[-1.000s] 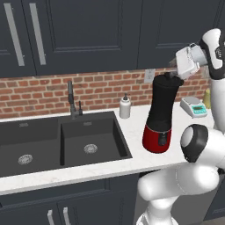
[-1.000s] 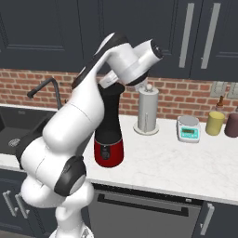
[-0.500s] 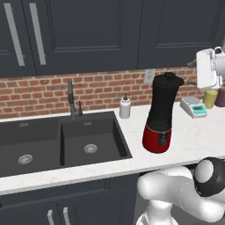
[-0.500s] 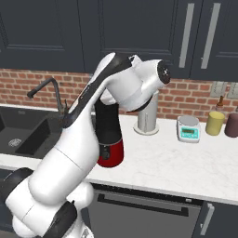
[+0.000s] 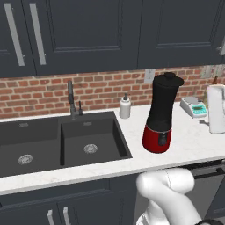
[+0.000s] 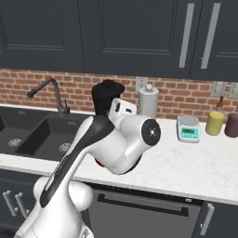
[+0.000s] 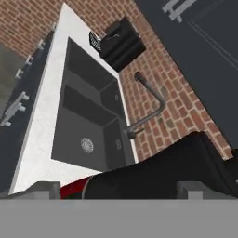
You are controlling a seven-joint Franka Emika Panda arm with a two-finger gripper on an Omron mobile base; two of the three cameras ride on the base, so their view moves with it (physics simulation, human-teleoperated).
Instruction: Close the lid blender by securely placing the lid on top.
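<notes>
I see the blender (image 5: 161, 115) standing upright on the surface (image 5: 189, 145), close to the front edge and just right of the sink (image 5: 61, 140). Its black jar carries the lid (image 5: 167, 79) flat across the mouth; what is inside the jar I cannot tell. Both sink basins look bare down to their drains. In the hand view the gripper (image 7: 118, 189) hangs spread wide, with the blender's dark body lying across the frame between its tips; it grips nothing, and I cannot tell whether the tips touch the jar. Farther back, near the brick wall, a white soap bottle (image 5: 125, 107) stands left of the blender, and a small scale (image 5: 194, 107) sits to the right.
</notes>
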